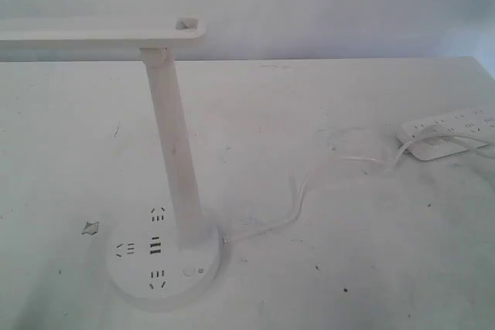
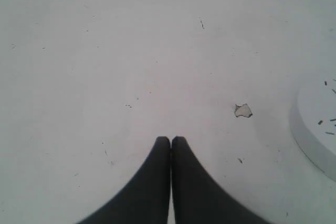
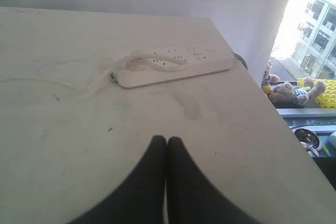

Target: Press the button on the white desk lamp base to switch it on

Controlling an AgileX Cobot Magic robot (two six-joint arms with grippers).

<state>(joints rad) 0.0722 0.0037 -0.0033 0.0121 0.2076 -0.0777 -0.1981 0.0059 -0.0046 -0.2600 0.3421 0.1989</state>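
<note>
The white desk lamp base (image 1: 135, 284) is a round flat disc with dark socket slots near the table's front left; its edge (image 2: 315, 129) shows in the left wrist view. The button (image 1: 188, 273), tiny and round with a small sun mark beside it, sits on the disc's right side near the stem (image 1: 176, 152). My left gripper (image 2: 170, 139) is shut and empty over bare table, apart from the base. Over the table near the power strip, my right gripper (image 3: 166, 139) is shut with nothing in it. Neither gripper shows in the exterior view.
A long white power strip (image 1: 448, 133) lies at the right edge, also in the right wrist view as the power strip (image 3: 173, 69), with a white cable (image 1: 309, 191) running to the lamp. The lamp head (image 1: 100, 30) overhangs the back left. A chipped spot (image 2: 242, 110) marks the table. The table edge (image 3: 262, 108) drops off.
</note>
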